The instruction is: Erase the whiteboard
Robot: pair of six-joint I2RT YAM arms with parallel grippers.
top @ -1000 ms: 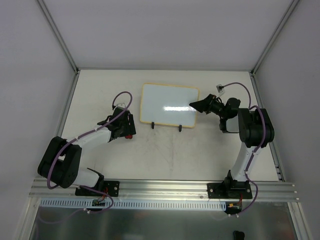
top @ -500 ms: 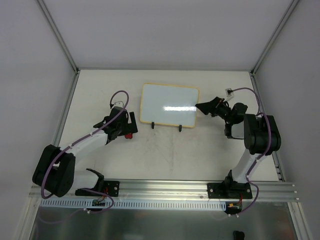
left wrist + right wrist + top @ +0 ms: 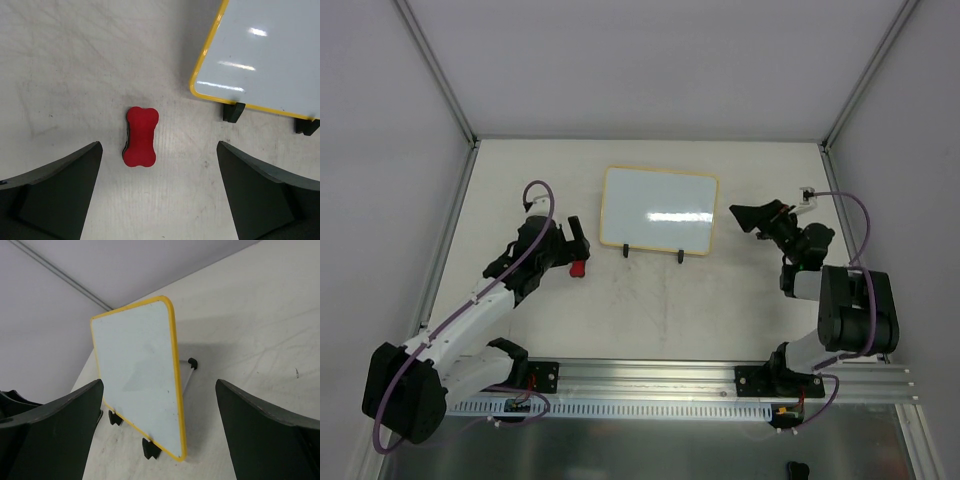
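The board (image 3: pixel 658 211) looks clean. Left pincer (image 3: pixel 159 150) and right pincer (image 3: pixel 160 382) both stand released, empty — I would lift them away slowly, clear of eraser (image 3: pixel 140 136) and board.

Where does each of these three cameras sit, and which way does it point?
Top external: fixed above and behind the arms, looking down on the table, whiteboard and red eraser; both arms show whole.
Left wrist: rides the left arm, looking down at the eraser; the open left end effector frames the view.
Right wrist: rides the right arm, looking low across the table at the whiteboard's face; the open right end effector frames it.
Shared: all three see the whiteboard; top and left wrist share the eraser.
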